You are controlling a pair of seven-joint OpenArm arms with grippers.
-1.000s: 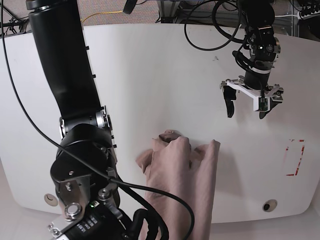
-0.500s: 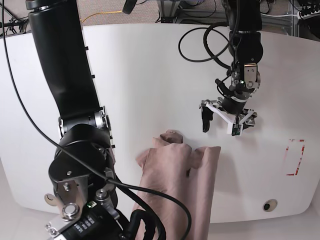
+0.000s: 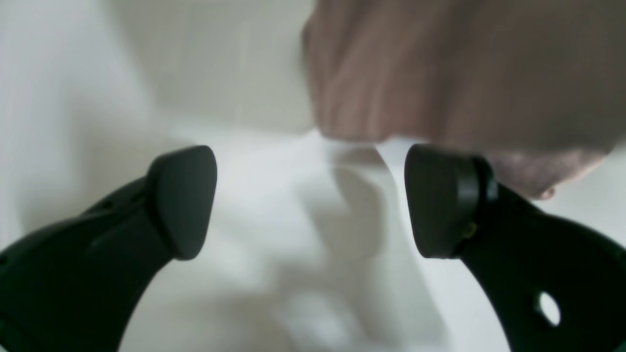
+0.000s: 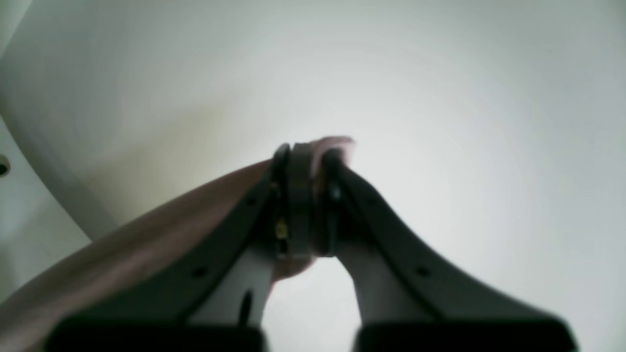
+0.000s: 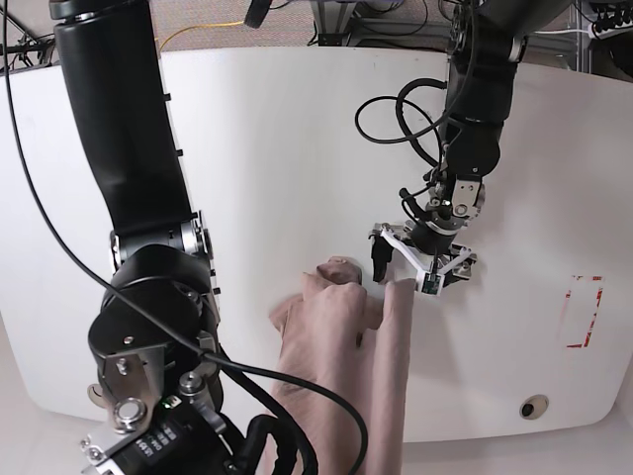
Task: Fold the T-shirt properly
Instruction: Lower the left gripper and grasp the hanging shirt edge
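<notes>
While you look at the big white table (image 5: 297, 129), you can see the T-shirt (image 5: 341, 366) lying bunched in a long strip near the front edge, with its near end held up high by your right gripper. It looks soft, thin and light, so I think it will flop and slide when you pull it. Your right gripper (image 4: 305, 161) is pressed together, pinching a bit of the pink cloth. Your left gripper (image 5: 420, 265) is spread wide, just beside the top corner of the shirt, not touching it that I can tell. Take that corner edge, and lift slowly so it does not slip.
</notes>
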